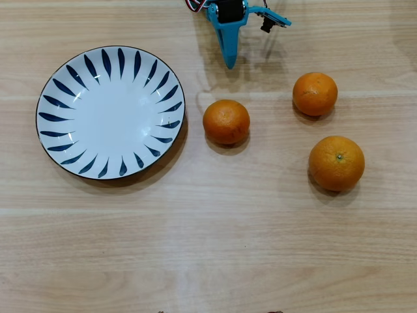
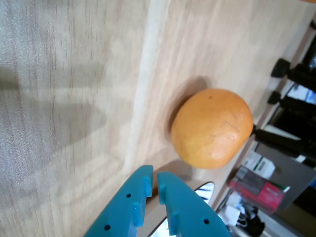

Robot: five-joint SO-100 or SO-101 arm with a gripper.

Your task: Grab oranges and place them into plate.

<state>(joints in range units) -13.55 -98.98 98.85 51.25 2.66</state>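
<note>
Overhead view puts my fingers (image 1: 229, 60) at twelve o'clock, nearly closed and empty. Nearest orange (image 1: 226, 121) sits just below, beside the plate (image 1: 55, 73). Firm, round, likely to roll; I'd grip across its widest middle.

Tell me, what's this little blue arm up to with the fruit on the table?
It is meant to move oranges onto the plate, but nothing is loaded yet: the plate is empty. Three oranges sit on the wooden table: the nearest orange beside the plate's right edge in the overhead view, another orange and the stem-dot orange farther right. The blue gripper holds nothing, its fingers nearly together, just above the nearest orange in that view.
</note>
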